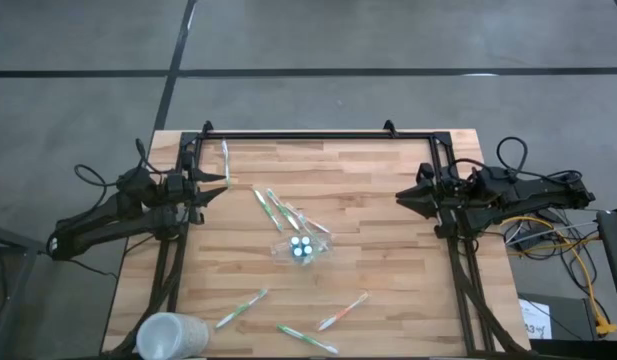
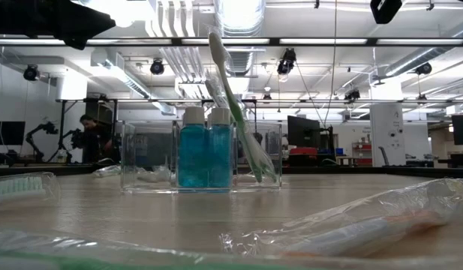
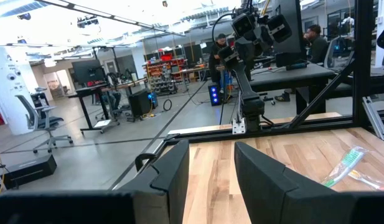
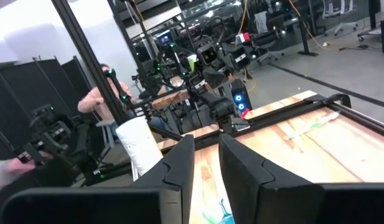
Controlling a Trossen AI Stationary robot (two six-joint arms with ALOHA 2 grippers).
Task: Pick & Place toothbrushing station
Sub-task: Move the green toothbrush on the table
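Hands: left hand [image 1: 226,181] open, empty; right hand [image 1: 400,197] gapes narrowly, empty.
Station [image 1: 304,246]: likely light, slick, rigid; grip outer walls.

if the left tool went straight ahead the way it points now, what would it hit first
Probably nothing on the table. In the high view the left tool points across the far part of the table toward the right tool, passing beyond the clear holder. A wrapped toothbrush lies just off that line; depth is unclear.
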